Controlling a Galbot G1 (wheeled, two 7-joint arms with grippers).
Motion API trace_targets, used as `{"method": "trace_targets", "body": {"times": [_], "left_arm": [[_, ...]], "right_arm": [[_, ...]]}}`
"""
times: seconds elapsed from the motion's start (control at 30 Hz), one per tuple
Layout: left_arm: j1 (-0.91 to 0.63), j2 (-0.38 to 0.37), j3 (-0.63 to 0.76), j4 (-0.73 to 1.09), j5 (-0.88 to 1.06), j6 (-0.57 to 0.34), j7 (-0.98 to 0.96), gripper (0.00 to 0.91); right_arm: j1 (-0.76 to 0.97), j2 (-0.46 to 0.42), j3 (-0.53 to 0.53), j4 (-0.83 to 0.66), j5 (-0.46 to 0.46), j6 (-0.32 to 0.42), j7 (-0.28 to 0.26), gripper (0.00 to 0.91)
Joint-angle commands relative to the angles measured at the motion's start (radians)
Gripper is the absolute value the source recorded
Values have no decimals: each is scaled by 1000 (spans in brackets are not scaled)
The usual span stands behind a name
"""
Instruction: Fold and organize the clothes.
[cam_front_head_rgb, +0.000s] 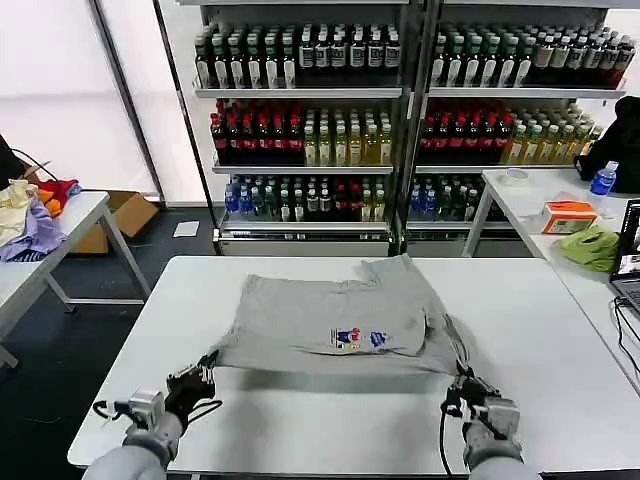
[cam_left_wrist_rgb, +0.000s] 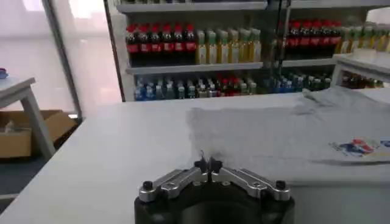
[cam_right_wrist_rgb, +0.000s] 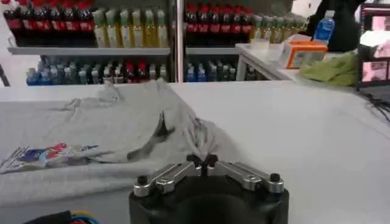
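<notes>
A grey T-shirt (cam_front_head_rgb: 335, 318) lies spread on the white table (cam_front_head_rgb: 560, 330), its colourful print (cam_front_head_rgb: 358, 339) facing up near the front hem. The left gripper (cam_front_head_rgb: 205, 366) sits at the shirt's near left corner, fingers pressed together, apparently pinching the hem. The right gripper (cam_front_head_rgb: 463, 383) pinches a bunched fold at the near right corner.

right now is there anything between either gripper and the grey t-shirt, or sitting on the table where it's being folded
Nothing visible stands in the way. The left gripper is shut on the near left corner of the grey T-shirt, and the right gripper is shut on its near right corner. The white table around the shirt is bare.
</notes>
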Motion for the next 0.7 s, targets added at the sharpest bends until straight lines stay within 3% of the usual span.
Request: {"method": "trace_targets", "body": {"times": [0.03,0.6,0.63,0.67,0.7], "left_arm": [[256,-4,-42,-171,18,-24,-9,10],[281,-43,-60,-93,67,-65,-6,10],[280,-46,-57,-87,69,-66,-3,10],[279,-49,-54,-83,72,-66,1,40],[279,-51,-49,-82,75,-66,3,161]], "right_arm": [[-161,-32,12,75,-21,19,23,0],[-200,-33,6,96,-67,24,35,0],[-207,-33,4,97,-74,25,34,171],[-212,-34,3,97,-76,24,33,615],[-214,-34,2,95,-76,22,33,736]]}}
